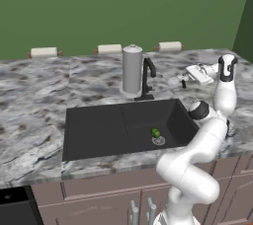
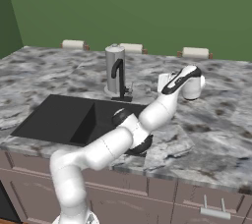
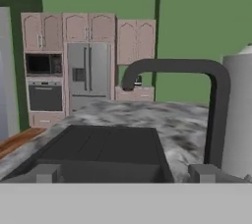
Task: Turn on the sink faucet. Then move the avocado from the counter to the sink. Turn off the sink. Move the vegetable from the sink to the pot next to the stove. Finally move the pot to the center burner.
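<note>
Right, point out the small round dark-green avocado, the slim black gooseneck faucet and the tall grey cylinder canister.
Small round dark-green avocado (image 1: 155, 132): left base view, its light green top.
Slim black gooseneck faucet (image 3: 215, 115): hand view, its upright neck.
Tall grey cylinder canister (image 1: 132, 71): left base view, middle of its side.

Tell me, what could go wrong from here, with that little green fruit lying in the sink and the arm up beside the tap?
1. The end effector stands open to the right of the sink faucet. Reaching for the small side lever, it might bump the grey canister close beside the tap.
2. The avocado is round and lies by the drain in the sink; it may roll away from a grasp.
3. Reaching down, the arm could brush the sink's rim.
</note>
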